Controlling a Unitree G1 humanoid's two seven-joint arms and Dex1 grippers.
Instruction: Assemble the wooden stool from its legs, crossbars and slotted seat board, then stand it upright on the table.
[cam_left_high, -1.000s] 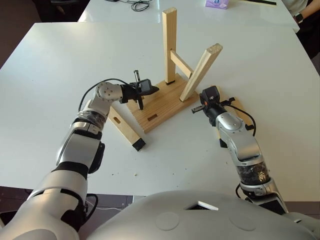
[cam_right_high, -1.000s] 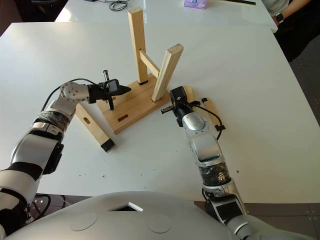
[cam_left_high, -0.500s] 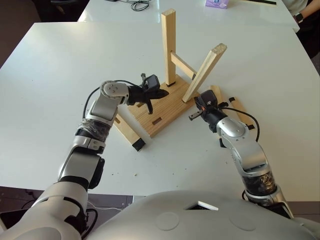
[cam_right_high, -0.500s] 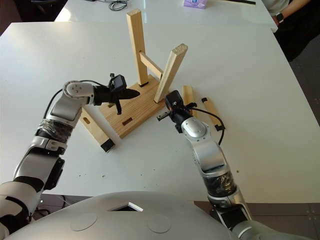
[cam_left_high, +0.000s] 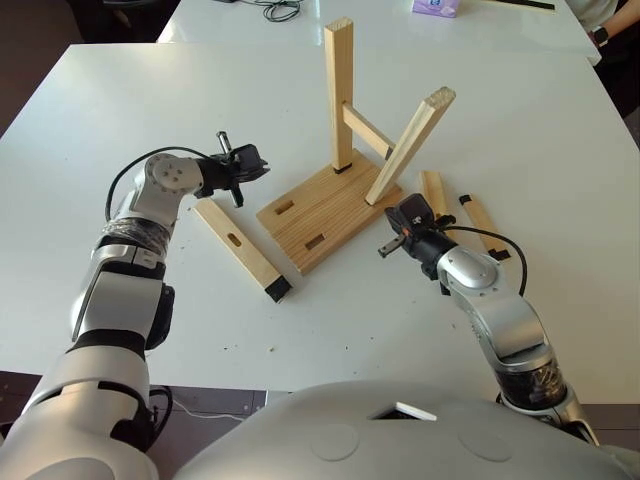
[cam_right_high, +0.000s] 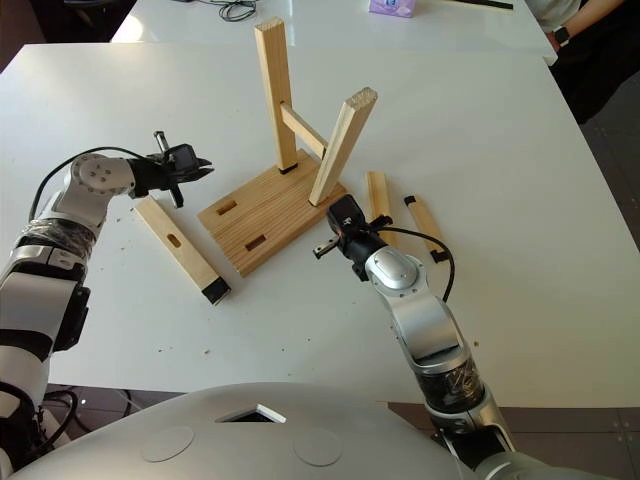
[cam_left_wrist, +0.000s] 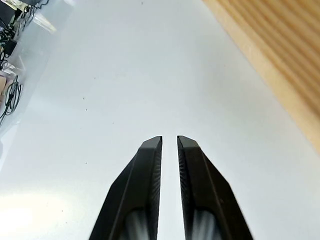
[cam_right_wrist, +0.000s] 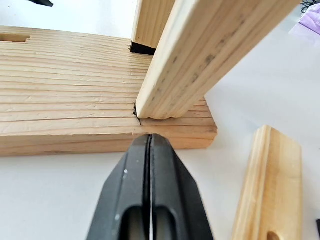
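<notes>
Just off the seat board (cam_right_wrist: 65, 120), right tool (cam_right_wrist: 150, 137) clenched empty; left tool (cam_left_wrist: 169, 142) ajar.

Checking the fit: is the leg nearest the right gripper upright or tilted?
Tilted: the near leg slants off vertical, while the far leg stands straight.

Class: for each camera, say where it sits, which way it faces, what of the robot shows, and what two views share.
Left eye view: head, facing forward and down onto the seat board; both arms show.
Right eye view: its stereo twin, same scene.
Left wrist view: left wrist, along the left gripper over the table.
Right wrist view: right wrist, along the right gripper toward the tilted leg.
Shared: eye and right wrist views show that leg.
</notes>
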